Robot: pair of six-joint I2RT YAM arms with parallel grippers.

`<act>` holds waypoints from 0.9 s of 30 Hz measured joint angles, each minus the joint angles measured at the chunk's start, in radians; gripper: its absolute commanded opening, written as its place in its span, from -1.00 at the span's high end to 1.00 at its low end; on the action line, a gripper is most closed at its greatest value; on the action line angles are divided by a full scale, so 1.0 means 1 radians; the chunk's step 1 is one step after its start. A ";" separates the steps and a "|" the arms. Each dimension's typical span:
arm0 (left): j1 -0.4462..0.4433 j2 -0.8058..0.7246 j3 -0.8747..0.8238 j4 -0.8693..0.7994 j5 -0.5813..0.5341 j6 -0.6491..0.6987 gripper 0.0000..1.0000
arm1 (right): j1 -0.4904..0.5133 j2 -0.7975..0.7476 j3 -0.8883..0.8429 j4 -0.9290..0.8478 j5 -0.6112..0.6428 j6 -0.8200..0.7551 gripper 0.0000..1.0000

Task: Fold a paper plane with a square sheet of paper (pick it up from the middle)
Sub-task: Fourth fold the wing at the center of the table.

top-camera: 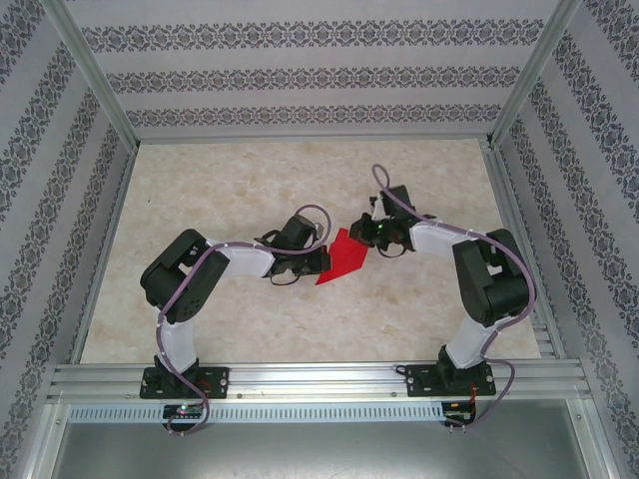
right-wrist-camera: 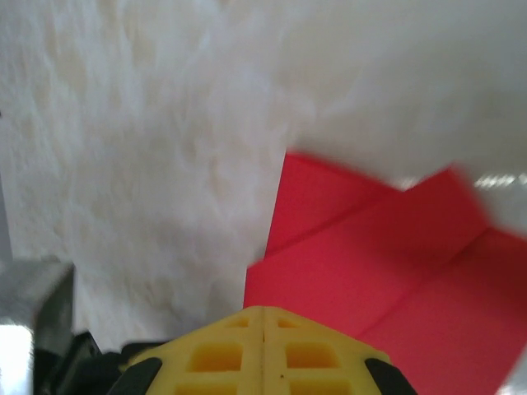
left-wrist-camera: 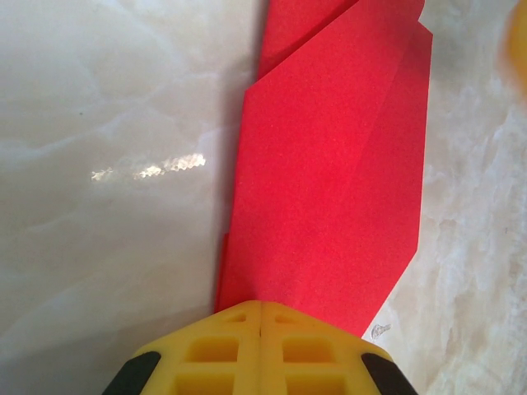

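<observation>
Left gripper (left-wrist-camera: pixel 261 306): yellow fingers (left-wrist-camera: pixel 214 355) pressed together, seam tight. The tips sit at one end of the red sheet of paper (left-wrist-camera: pixel 329 181), which runs away from them over the pale marbled table (left-wrist-camera: pixel 107 123). Whether the tips press on the paper or hover just above it, I cannot tell. The paper is already folded: a flap overlaps at the far end with a slanted edge, a faint crease runs down one side, and a narrow shadow lies along its left edge. Right gripper (right-wrist-camera: pixel 263 311): fingers likewise pressed together, tips at the edge of the sheet of paper (right-wrist-camera: pixel 387 255); creases there meet at a notch in its far edge. This view is blurred. From above, the left gripper (top-camera: pixel 312 261) and right gripper (top-camera: pixel 367 236) face each other with the sheet of paper (top-camera: pixel 342 257) between them, the left at its left side, the right at its far-right edge. The sheet tapers to a point toward the near-left. It lies about mid-table (top-camera: pixel 250 190), slightly right of centre, well away from every edge.
</observation>
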 measured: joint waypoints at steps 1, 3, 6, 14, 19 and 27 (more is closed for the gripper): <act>0.000 0.000 0.000 0.000 0.000 0.000 1.00 | 0.021 0.010 -0.011 0.005 -0.007 0.010 0.91; 0.000 0.000 0.000 0.000 0.000 0.000 1.00 | 0.047 0.035 -0.024 0.020 -0.024 0.025 0.91; 0.000 0.000 0.000 0.000 0.002 0.002 1.00 | 0.056 0.074 -0.034 0.049 -0.046 0.051 0.92; 0.000 -0.009 0.007 -0.024 0.019 0.029 0.94 | 0.056 0.113 -0.035 0.073 -0.075 0.069 0.92; 0.000 -0.044 0.015 -0.073 0.062 0.042 0.59 | 0.055 0.114 -0.029 0.059 -0.070 0.061 0.93; -0.001 -0.074 0.016 -0.077 0.124 0.037 0.54 | 0.049 0.119 -0.023 0.050 -0.073 0.059 0.92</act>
